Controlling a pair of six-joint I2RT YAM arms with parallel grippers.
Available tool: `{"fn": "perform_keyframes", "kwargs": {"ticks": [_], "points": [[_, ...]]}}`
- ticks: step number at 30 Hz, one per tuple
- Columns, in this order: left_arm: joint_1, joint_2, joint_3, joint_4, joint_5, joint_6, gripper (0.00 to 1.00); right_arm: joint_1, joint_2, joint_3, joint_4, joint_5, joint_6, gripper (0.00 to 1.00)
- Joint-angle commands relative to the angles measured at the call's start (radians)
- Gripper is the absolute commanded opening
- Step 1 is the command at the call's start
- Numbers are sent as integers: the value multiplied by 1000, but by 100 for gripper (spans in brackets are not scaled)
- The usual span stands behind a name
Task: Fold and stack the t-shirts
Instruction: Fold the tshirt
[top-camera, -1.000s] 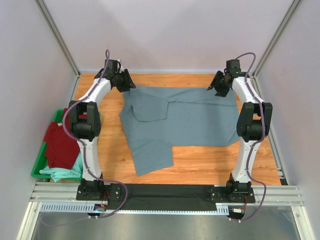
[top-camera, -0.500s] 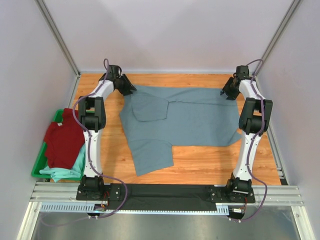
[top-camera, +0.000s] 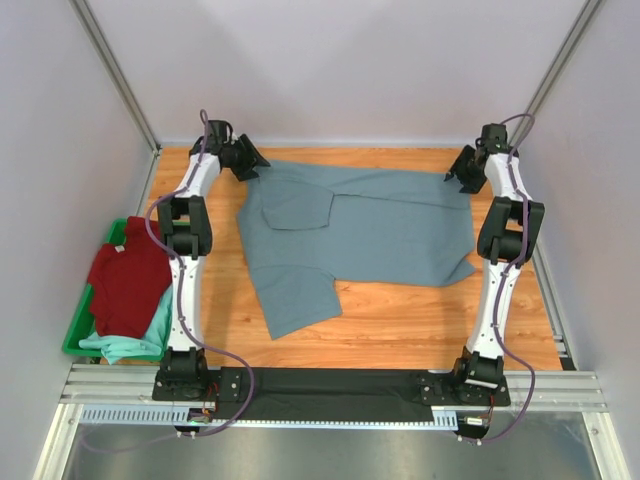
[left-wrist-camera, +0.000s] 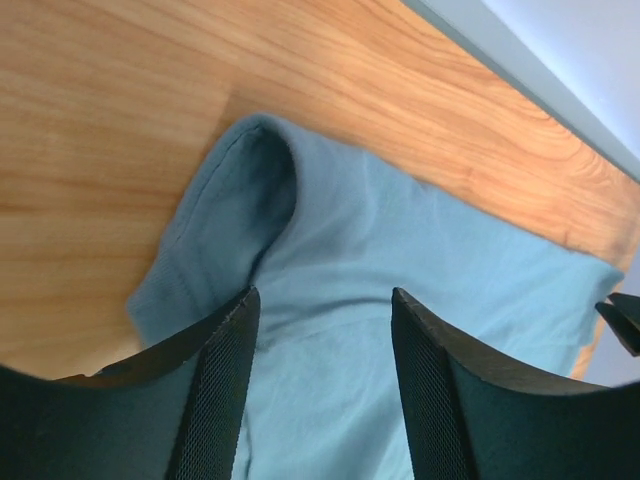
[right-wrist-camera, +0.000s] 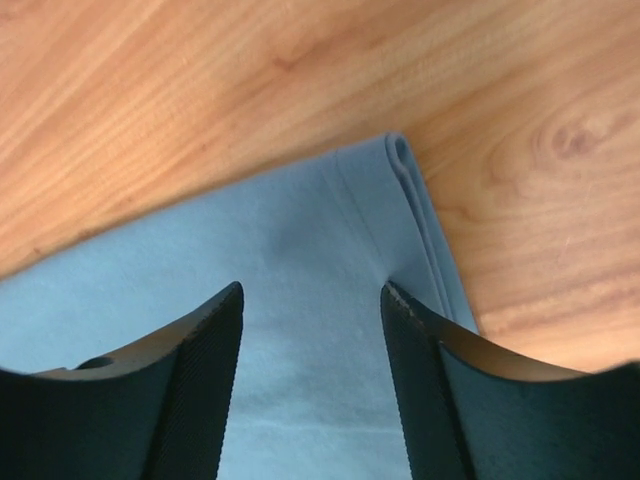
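- The grey-blue shirt (top-camera: 370, 230) lies spread across the far half of the bench (top-camera: 400, 320). One sleeve (top-camera: 295, 205) is folded in over the body and a flap (top-camera: 295, 300) hangs toward the near side.
- Over the last second the whole shirt has slid a little toward the far edge, and its top edge now runs straighter between my two wrists.
- My left jaws stand apart over the far left corner (left-wrist-camera: 225, 225), which is curled up on itself. The cloth lies on the wood below them, not pinched.
- My right jaws are apart as well, over the far right corner (right-wrist-camera: 400, 200), where the hem is doubled.
- My right arm has swung outward to its corner. I judge the spreading is about done and the first fold comes next.
- The red shirt (top-camera: 125, 285) and the mint shirt (top-camera: 125, 345) wait in the bin (top-camera: 75, 335) at my left, so most of the task remains.
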Motion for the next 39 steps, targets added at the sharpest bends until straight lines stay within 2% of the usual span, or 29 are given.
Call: {"fn": "perform_keyframes", "kwargs": {"ticks": [1,5,7,8,10,12,15,17,18,20,22,25,29,31,35,39], "points": [[30,-147,-12,-65,-20,81,63,-2,-77,58,-131,14,-9,60],[32,-331,-131,-150,-68,91,63,-4,-166,24,-218,40,-13,65],[25,-402,-205,-172,-76,99,61,-9,-224,-57,-234,63,-19,67],[21,-478,-297,-189,-91,116,61,-16,-242,-94,-235,66,-19,67],[13,-554,-381,-226,-109,157,60,-31,-301,-187,-241,58,-1,67],[-52,-670,-533,-263,-139,186,59,-56,-386,-265,-228,63,35,67],[-108,-856,-801,-234,-168,213,59,-73,-517,-524,-114,37,69,65],[-149,-986,-1008,-179,-127,170,57,-82,-650,-709,-62,20,111,62],[-160,-1026,-1067,-165,-107,156,56,-82,-687,-762,-24,35,122,61],[-200,-1138,-1206,-149,-77,139,47,-90,-793,-906,18,46,134,58],[-220,-1254,-1309,-161,-80,150,45,-120,-888,-994,42,41,142,53],[-220,-1397,-1417,-196,-74,162,46,-153,-973,-1117,55,32,116,49],[-220,-1523,-1512,-256,-51,156,48,-177,-1103,-1255,47,11,51,51],[-218,-1597,-1596,-228,-60,125,49,-208,-1128,-1333,76,-28,36,52],[-215,-1668,-1690,-200,-74,65,45,-236,-1146,-1358,78,-65,28,53],[-212,-1682,-1706,-223,-86,41,44,-243,-1128,-1337,79,-63,33,53]]}}
